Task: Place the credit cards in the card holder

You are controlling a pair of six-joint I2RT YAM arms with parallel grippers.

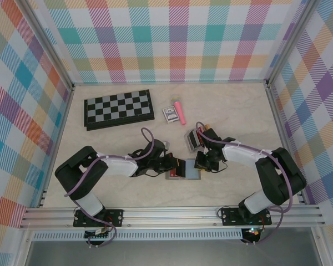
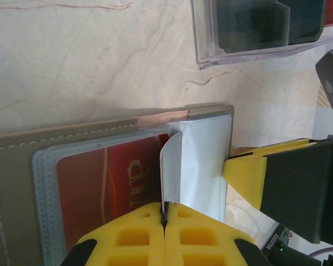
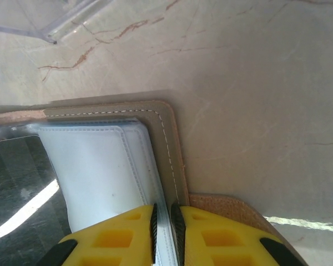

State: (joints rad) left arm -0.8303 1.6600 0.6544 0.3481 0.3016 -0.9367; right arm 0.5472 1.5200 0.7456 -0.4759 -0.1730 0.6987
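The card holder (image 1: 187,173) lies open on the table between both arms, its grey-brown cover (image 2: 14,188) and stitched edge (image 3: 165,133) showing. A red credit card (image 2: 105,183) sits inside a clear sleeve on its left half. My left gripper (image 2: 164,213) is shut on a credit card, lifting it upright. My right gripper (image 3: 165,213) is pinched on the edge of the clear sleeves (image 3: 100,177) at the holder's right side. The held card's dark glossy side shows at the sleeves' left. The right gripper's yellow finger (image 2: 247,177) presses beside the holder.
A clear slotted rack (image 1: 194,138) holding dark cards (image 2: 255,25) stands just behind the holder. Farther back lie a chessboard (image 1: 119,108), a small patterned card box (image 1: 169,114) and a pink object (image 1: 180,112). Frame rails run along the table's sides.
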